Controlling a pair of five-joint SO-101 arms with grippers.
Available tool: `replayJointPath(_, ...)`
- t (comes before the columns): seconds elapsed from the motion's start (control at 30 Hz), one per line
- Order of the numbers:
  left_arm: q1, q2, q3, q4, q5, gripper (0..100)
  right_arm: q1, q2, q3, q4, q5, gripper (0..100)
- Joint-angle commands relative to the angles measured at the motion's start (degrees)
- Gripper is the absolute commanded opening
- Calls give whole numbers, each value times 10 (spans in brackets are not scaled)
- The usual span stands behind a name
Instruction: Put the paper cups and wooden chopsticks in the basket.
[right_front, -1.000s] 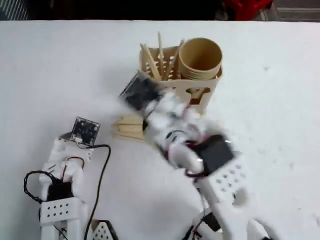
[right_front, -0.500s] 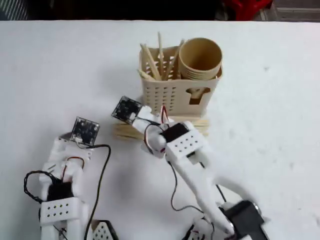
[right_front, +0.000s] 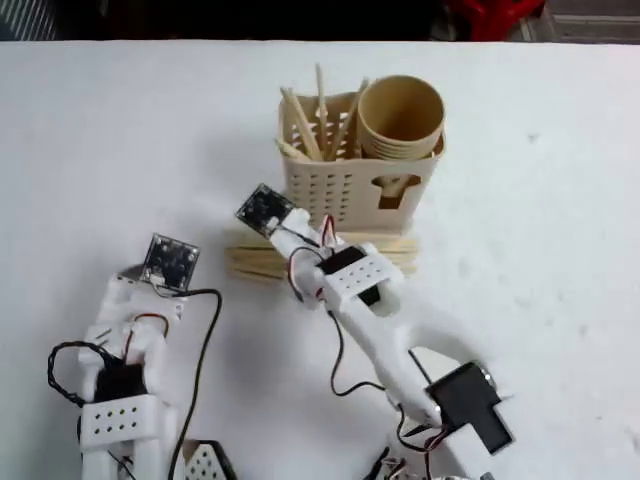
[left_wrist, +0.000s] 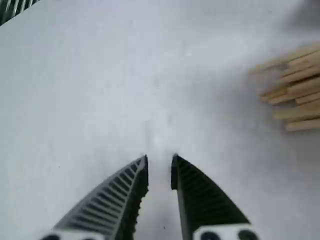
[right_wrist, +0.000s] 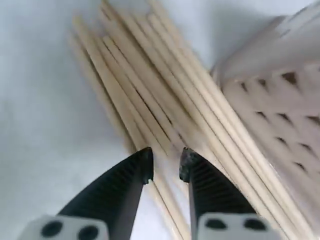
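Several wooden chopsticks (right_front: 255, 258) are lying loose on the table (right_front: 540, 200), packed side by side in a flat pile touching the foot of the basket (right_front: 350, 185) on the side facing the arms. Inside the basket, a stack of paper cups (right_front: 400, 118) is sitting in one compartment. A few more sticks (right_front: 318, 120) are standing tilted in the compartment beside it.

The right gripper (right_wrist: 165, 167) is hanging just over the loose pile, close beside the basket wall. Its jaws are parted by a narrow gap and are gripping nothing. The left gripper (left_wrist: 159, 165) is sitting over bare table, well apart from the basket. Its jaws are also slightly parted and empty, with the pile's ends showing off to one side.

I am guessing these sticks are going to handle as light, stiff and smooth. They look thin enough to roll or slip out of a loose pinch. Because they are lying flat and crowded, the fingertips are probably going to need to reach right down to the table surface, and more than one stick may come up together. Taking hold near the middle looks best to me, so a stick is not drooping at one end. The basket looks light too, so a nudge may shift it.
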Motion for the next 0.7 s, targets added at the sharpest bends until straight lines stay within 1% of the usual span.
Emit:
replayJointPath(0.0,5,-7,-2,3,-4,94,4,6,-5,32,-5,101)
replayJointPath(0.13,5,-7,-2,3,-4,94,-11,-3,-5,86,25,101)
replayJointPath(0.23,4,-7,-2,3,-4,94,-22,-34,-4,101,24,75)
replayJointPath(0.3,4,-7,-2,3,-4,94,-16,-66,-4,96,13,62)
replayJointPath(0.43,4,-7,-2,3,-4,94,-1,-123,-2,41,-40,78)
replayJointPath(0.53,1,-8,-1,0,-4,94,-4,-124,-3,-19,-65,91)
replayJointPath(0.67,-71,-9,-18,-4,1,94,-31,-90,-6,-86,-69,91)
